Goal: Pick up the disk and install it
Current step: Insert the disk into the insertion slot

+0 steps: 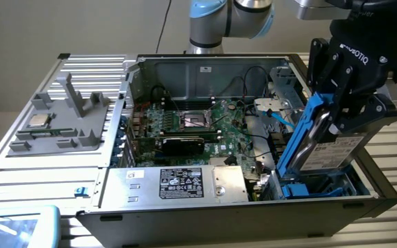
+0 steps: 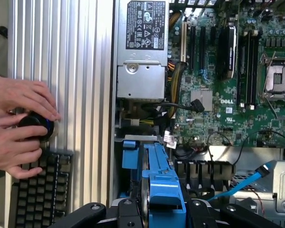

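Here we are at the open computer case (image 1: 205, 219) on the slatted metal surface (image 1: 19, 181), and the action is on the exterior view's right, midway up the frame: the black jaws are clamped on the disk (image 1: 328, 151), gripping its upper end from both sides. The disk stands steeply on edge, tilted, white label facing the camera, bright blue carrier running up its side. Its lower end is down at the blue drive bay (image 1: 322, 185) in the corner of the case; whether it touches the bay, I cannot tell. In the wrist view, the blue-framed disk (image 2: 164, 190) sits between the dark finger links, above the bay. Beside it lies the green motherboard (image 1: 209, 132) with its bare processor socket, and the silver power supply (image 1: 178, 183) with the black label runs along the case's near wall. A light blue cable (image 1: 281, 118) loops just beside the disk. Over on the exterior view's left, a grey fixture tray (image 1: 60, 126) carries a small square chip (image 1: 39, 120), right beside the case. In the wrist view, a person's two hands (image 2: 19, 97) rest around a black knob (image 2: 34, 126), next to a dark keyboard (image 2: 40, 192).
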Robot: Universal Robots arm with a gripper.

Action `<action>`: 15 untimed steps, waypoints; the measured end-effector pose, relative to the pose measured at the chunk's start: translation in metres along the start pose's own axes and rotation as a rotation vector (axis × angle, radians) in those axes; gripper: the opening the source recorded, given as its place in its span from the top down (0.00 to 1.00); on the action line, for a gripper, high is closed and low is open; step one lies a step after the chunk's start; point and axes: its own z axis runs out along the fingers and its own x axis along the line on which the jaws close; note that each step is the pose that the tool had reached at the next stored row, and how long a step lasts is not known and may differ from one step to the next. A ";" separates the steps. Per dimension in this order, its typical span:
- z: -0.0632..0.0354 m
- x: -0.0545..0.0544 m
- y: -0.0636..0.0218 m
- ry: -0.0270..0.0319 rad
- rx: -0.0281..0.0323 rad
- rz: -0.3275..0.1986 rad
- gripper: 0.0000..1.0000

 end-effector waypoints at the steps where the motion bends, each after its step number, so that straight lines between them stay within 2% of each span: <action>1: 0.0007 0.000 0.0000 0.0000 0.0000 0.000 0.63; 15: 0.0040 0.000 0.0000 -0.0012 0.0000 0.000 0.63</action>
